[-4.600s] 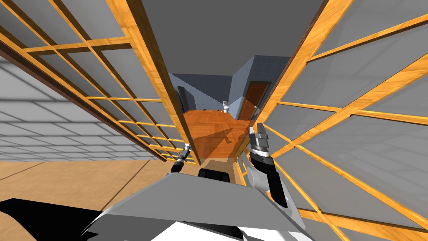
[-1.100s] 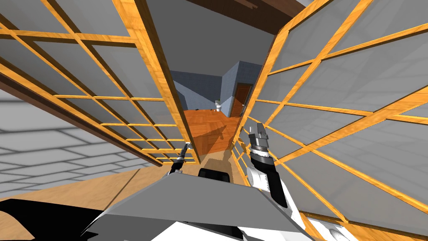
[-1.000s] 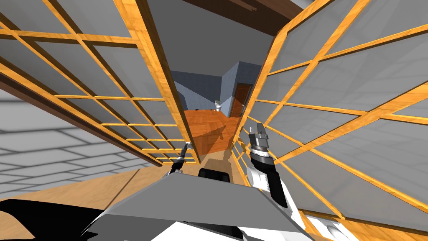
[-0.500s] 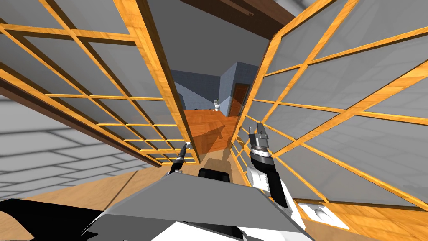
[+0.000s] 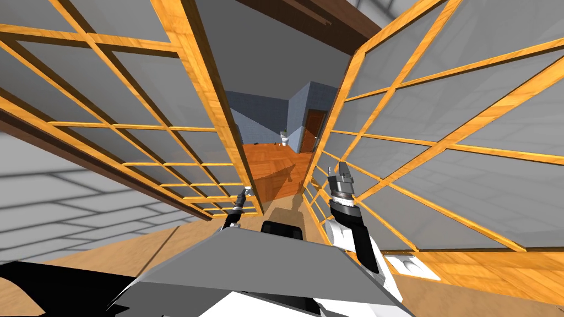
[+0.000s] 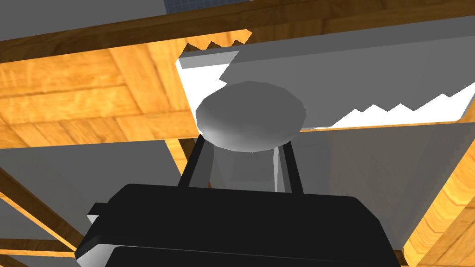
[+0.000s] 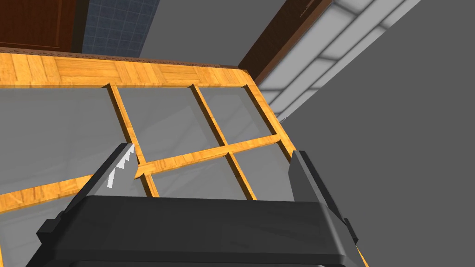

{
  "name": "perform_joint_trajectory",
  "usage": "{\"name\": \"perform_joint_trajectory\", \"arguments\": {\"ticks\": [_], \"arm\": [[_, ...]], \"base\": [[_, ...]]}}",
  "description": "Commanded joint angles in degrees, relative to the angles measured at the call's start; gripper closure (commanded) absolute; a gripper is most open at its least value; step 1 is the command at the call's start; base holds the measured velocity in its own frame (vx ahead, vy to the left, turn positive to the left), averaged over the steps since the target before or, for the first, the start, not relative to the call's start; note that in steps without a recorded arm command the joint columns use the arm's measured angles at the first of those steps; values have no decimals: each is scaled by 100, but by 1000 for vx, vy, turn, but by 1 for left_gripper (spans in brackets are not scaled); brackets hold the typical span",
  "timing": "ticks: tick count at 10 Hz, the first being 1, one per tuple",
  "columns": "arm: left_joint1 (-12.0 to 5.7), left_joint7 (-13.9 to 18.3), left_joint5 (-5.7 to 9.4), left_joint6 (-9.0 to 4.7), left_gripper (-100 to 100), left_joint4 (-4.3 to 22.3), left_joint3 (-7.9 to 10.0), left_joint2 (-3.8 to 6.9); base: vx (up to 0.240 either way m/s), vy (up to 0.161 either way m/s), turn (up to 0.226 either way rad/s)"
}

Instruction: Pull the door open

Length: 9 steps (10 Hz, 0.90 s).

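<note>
Your left gripper (image 6: 243,147) has its jaws clenched on the grey round knob (image 6: 250,116) of the left glazed door (image 5: 137,93) — your right gripper (image 7: 211,167) hangs beside the right door (image 5: 418,110), jaws released.

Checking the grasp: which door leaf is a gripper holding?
The left leaf: the left gripper is shut on its grey round knob. The right gripper is open, facing the right leaf.
</note>
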Motion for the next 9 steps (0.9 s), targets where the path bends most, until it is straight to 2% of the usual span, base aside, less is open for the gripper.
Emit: {"name": "perform_joint_trajectory", "arguments": {"ticks": [1, 2, 3, 5, 6, 8, 9], "arm": [[-100, 176, 26, -124, 100, 62, -123, -44], [-107, 400, 153, -130, 100, 66, -194, -16], [-107, 413, 153, -130, 100, 66, -194, -16], [-120, 797, 406, -142, 100, 73, -337, 40], [-120, 888, 406, -142, 100, 73, -337, 40], [-133, 1267, 660, -155, 100, 80, -480, 96], [-133, 1362, 660, -155, 100, 80, -480, 96]], "base": [[-36, 17, -33], [-41, 7, -56], [-36, 10, -31], [-55, 25, -82], [-43, 16, -50], [-51, 17, -86], [-48, 20, -33]]}}
